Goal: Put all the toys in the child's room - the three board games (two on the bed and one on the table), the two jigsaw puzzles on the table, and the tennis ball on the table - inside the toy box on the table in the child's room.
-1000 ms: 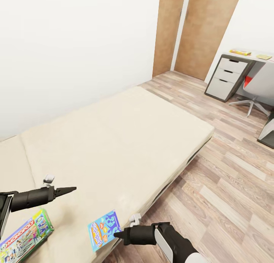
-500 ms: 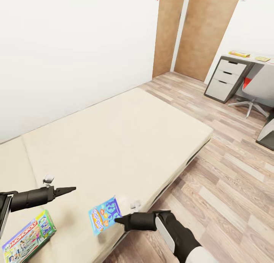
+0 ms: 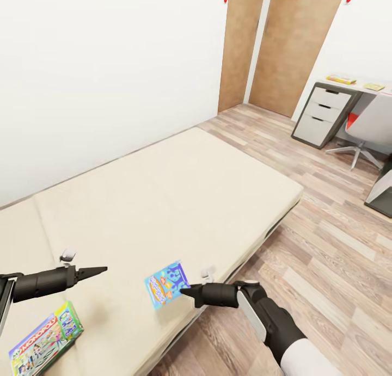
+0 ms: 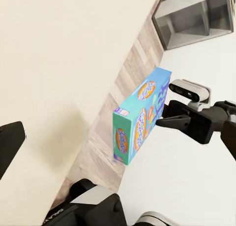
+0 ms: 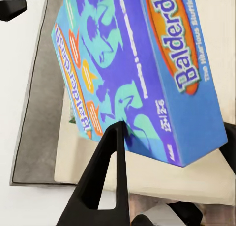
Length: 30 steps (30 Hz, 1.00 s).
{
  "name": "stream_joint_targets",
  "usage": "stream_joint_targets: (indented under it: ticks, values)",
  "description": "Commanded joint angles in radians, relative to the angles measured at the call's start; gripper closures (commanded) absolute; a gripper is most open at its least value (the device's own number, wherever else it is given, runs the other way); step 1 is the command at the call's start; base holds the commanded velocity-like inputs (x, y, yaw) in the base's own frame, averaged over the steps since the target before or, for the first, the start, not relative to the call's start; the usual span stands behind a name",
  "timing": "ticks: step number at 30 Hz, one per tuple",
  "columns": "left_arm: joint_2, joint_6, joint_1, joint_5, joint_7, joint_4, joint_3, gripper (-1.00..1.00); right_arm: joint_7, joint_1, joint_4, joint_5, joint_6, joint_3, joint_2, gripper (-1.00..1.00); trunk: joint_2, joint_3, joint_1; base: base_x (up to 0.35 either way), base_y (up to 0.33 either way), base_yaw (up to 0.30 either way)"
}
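Note:
My right gripper (image 3: pixel 185 292) is shut on the blue and orange board game (image 3: pixel 166 283), holding it tilted in the air just above the bed's (image 3: pixel 179 196) near edge. The box's cover (image 5: pixel 137 73) reads Balderdash, and one black finger (image 5: pixel 108 177) lies across it. From the left wrist, the same box (image 4: pixel 140 120) hangs in front of the strip of wood floor beside the mattress. A white and green Monopoly board game (image 3: pixel 46 338) lies flat on the bed below my open left gripper (image 3: pixel 98 269). The table (image 3: pixel 354 85) stands far right with small yellowish flat things on it. The toy box is out of view.
Wood plank floor (image 3: pixel 326 245) runs right of the bed. A grey drawer unit (image 3: pixel 321 115) and a swivel chair (image 3: pixel 365 131) stand at the desk. Two brown doors (image 3: pixel 272 44) are in the far wall, and a dark furniture corner (image 3: pixel 384 193) shows at the right edge.
My right gripper has lifted the blue board game off the mattress edge and carried it up and to the right. The left arm has stayed put. The view shifted slightly.

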Motion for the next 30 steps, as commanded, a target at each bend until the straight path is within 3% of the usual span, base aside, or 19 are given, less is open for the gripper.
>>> stream_joint_targets:
  ticks: [1, 4, 10, 16, 23, 30]
  values:
    - [0.004, 0.010, -0.001, -0.010, -0.009, -0.001, 0.001, -1.00, -0.001, -0.001, -0.003, -0.010, 0.008, 0.001, -0.009, 1.00, 0.007, 0.003, -0.004, 0.000, 0.000, 0.000]
    - [0.016, 0.010, -0.001, -0.010, -0.009, 0.000, 0.003, -1.00, 0.001, -0.002, -0.011, -0.011, 0.005, 0.000, -0.032, 1.00, 0.028, 0.012, -0.015, 0.000, 0.000, 0.000]
    - [0.020, 0.010, 0.000, -0.010, -0.009, 0.001, 0.004, -1.00, 0.006, 0.001, -0.014, -0.020, 0.006, -0.016, -0.048, 1.00, 0.070, 0.031, -0.038, 0.000, 0.000, 0.000]
    - [0.028, 0.010, -0.002, -0.011, -0.009, 0.002, 0.004, -1.00, 0.006, 0.011, -0.034, -0.022, 0.007, -0.107, -0.069, 1.00, 0.112, 0.050, -0.061, 0.000, 0.000, 0.000]
    - [0.043, 0.005, -0.007, -0.013, -0.009, 0.008, 0.003, -1.00, 0.020, 0.014, -0.039, -0.024, 0.004, -0.279, -0.095, 1.00, 0.161, 0.071, -0.088, 0.000, 0.000, 0.000]
    - [0.072, 0.006, -0.008, -0.013, -0.009, 0.008, 0.005, -1.00, 0.021, 0.013, -0.039, -0.021, 0.002, -0.312, -0.096, 1.00, 0.210, 0.093, -0.115, 0.000, 0.000, 0.000]
